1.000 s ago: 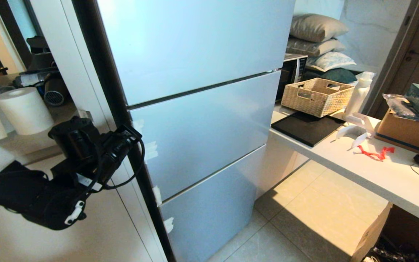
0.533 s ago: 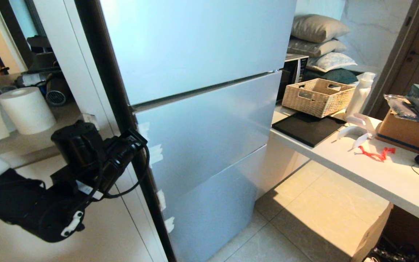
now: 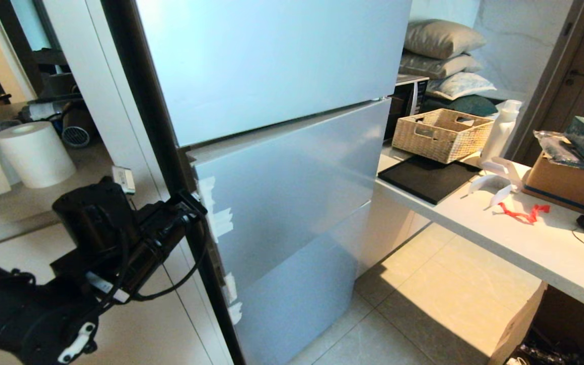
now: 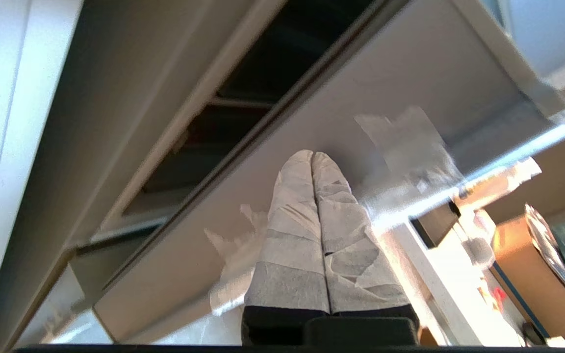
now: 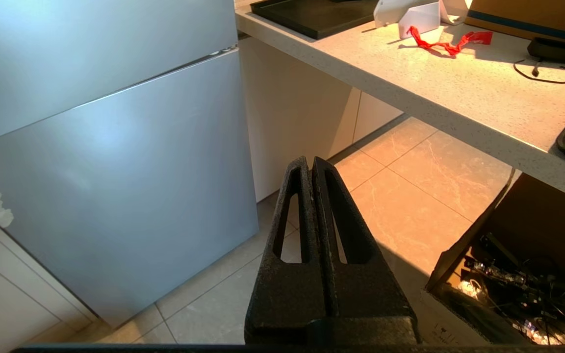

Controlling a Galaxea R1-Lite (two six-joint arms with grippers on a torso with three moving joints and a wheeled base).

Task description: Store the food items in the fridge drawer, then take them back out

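No food items are in view, and the fridge drawer is mostly hidden behind the fridge's fronts. The middle silver front panel (image 3: 292,177) stands ajar, its left edge out from the cabinet under the top door (image 3: 271,61). My left gripper (image 4: 313,156) is shut, and its tape-wrapped fingers (image 4: 292,206) lie pressed together against the panel's left side (image 4: 361,98) edge. A dark gap into the fridge (image 4: 243,98) shows beside them. In the head view the left arm (image 3: 114,238) reaches to that left edge, its fingertips hidden. My right gripper (image 5: 310,164) is shut and empty, low over the floor tiles.
A white counter (image 3: 525,243) at the right carries a wicker basket (image 3: 441,133), a black tray (image 3: 426,177), a white bottle (image 3: 500,133) and a cardboard box (image 3: 571,182). An open box of cables (image 5: 518,274) stands on the floor below. A paper roll (image 3: 33,152) sits far left.
The left arm has drawn back and lower in the head view. The middle panel's left edge has come out with it, and the gap under the top door has widened.
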